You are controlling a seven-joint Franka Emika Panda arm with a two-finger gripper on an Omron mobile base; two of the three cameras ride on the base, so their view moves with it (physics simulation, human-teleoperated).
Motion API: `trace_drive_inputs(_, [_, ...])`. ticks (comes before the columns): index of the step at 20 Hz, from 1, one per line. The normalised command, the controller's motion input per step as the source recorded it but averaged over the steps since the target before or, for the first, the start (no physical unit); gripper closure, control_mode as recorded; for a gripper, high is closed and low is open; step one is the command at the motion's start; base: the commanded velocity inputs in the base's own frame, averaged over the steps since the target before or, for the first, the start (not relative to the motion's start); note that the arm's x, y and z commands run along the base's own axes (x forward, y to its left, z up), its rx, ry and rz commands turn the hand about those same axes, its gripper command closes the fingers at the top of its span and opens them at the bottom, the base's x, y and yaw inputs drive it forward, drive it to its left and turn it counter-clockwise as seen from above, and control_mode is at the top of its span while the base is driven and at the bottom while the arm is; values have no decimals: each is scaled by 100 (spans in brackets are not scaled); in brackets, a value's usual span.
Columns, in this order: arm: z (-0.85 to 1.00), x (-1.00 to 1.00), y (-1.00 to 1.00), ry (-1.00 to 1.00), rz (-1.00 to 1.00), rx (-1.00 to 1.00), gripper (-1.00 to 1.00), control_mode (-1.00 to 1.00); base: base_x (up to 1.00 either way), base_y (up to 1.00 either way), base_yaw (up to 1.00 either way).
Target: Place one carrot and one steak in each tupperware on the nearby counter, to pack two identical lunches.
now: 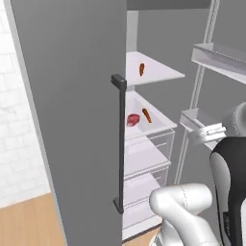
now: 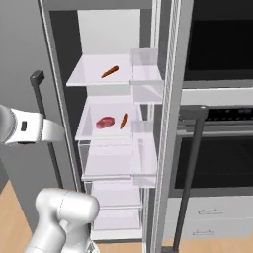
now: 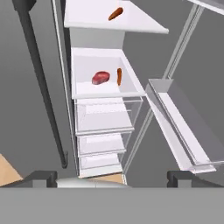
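Observation:
An open fridge holds the food. One carrot lies on the upper white shelf. On the shelf below, a red steak lies beside a second carrot. My gripper is open and holds nothing. It is in front of the fridge and well short of the shelves, looking in at them. The tupperware and the counter are out of view.
The shut grey fridge door with its long dark handle stands to the left. The open door's clear bins jut out on the right. Clear drawers sit under the steak shelf. A dark oven is right of the fridge.

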Motion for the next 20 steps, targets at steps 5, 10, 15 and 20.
trace_drive_inputs(5, [0,0,0,0,0,0,-100,100,70,31,-15])
trace_drive_inputs(10, [0,0,0,0,0,0,-100,100,49,-10,-15])
trace_drive_inputs(15, [0,0,0,0,0,0,-100,100,54,0,-17])
trace_drive_inputs(20, [0,0,0,0,0,0,-100,100,35,-30,0])
